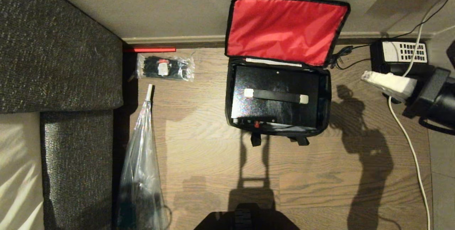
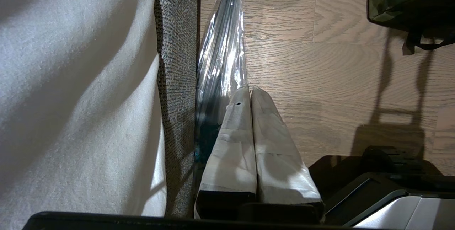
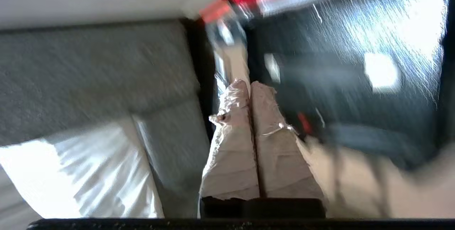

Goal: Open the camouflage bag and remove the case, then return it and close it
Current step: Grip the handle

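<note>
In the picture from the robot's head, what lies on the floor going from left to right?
Sofa → packet of cable ties → open camouflage bag holding the case → right gripper, fingers shut → telephone.

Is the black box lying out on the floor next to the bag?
No, the case sits inside the open camouflage bag, under its raised red-lined lid.

The right arm reaches in from the right edge of the head view, raised off the floor, its right hand [image 1: 364,76] wrapped in pale tape, fingers [image 3: 265,123] pressed flat together and holding nothing. The left hand [image 2: 250,89] hangs low, its taped fingers [image 2: 234,134] likewise closed against each other, empty.
</note>
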Robot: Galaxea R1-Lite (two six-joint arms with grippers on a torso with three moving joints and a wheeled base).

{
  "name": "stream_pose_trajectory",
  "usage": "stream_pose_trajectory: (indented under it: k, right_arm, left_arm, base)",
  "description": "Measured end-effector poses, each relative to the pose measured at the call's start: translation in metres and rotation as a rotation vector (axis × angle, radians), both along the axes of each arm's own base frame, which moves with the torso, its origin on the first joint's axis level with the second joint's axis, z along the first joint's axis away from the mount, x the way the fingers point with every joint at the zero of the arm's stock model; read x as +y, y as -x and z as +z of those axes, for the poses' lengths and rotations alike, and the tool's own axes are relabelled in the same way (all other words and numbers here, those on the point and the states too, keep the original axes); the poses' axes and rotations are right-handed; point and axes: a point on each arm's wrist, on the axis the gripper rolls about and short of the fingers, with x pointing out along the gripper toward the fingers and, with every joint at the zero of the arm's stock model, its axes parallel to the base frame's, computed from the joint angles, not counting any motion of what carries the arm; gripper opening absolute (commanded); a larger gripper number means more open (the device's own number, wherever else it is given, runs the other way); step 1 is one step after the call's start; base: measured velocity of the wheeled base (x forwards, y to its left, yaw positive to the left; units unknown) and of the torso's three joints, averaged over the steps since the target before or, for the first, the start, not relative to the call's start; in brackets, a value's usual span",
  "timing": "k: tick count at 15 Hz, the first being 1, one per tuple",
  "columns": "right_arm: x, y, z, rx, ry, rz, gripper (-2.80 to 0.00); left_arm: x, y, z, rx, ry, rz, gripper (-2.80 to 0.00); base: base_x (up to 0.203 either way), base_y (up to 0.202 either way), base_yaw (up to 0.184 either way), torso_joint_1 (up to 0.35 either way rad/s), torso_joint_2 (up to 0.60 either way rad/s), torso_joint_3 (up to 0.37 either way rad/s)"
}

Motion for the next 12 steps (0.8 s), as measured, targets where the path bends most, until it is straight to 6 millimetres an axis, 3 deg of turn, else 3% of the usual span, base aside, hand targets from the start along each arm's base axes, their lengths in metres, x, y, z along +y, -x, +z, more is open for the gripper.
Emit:
stream_pose_trajectory:
  k: [4, 7, 10, 12]
  right_arm:
    - [-0.009, 0.088, -0.022, 0.044, 0.31, -0.091, -2.8]
    - [-0.018, 0.156, -0.069, 0.072, 0.544, -0.183, -2.8]
    - [-0.024, 0.189, -0.127, 0.137, 0.74, -0.347, -2.8]
    - [-0.027, 0.199, -0.149, 0.116, 0.792, -0.476, -2.8]
  left_arm:
    - [0.0, 0.0, 0.0, 0.0, 0.0, 0.0, -2.8]
    - [0.0, 0.0, 0.0, 0.0, 0.0, 0.0, -2.8]
    - [0.0, 0.0, 0.0, 0.0, 0.0, 0.0, -2.8]
    - [0.0, 0.0, 0.0, -0.001, 0.0, 0.0, -2.8]
  base:
    - [0.0, 0.0, 0.0, 0.0, 0.0, 0.0]
    - [0.0, 0.0, 0.0, 0.0, 0.0, 0.0]
    - [0.0, 0.0, 0.0, 0.0, 0.0, 0.0]
    - [0.0, 0.0, 0.0, 0.0, 0.0, 0.0]
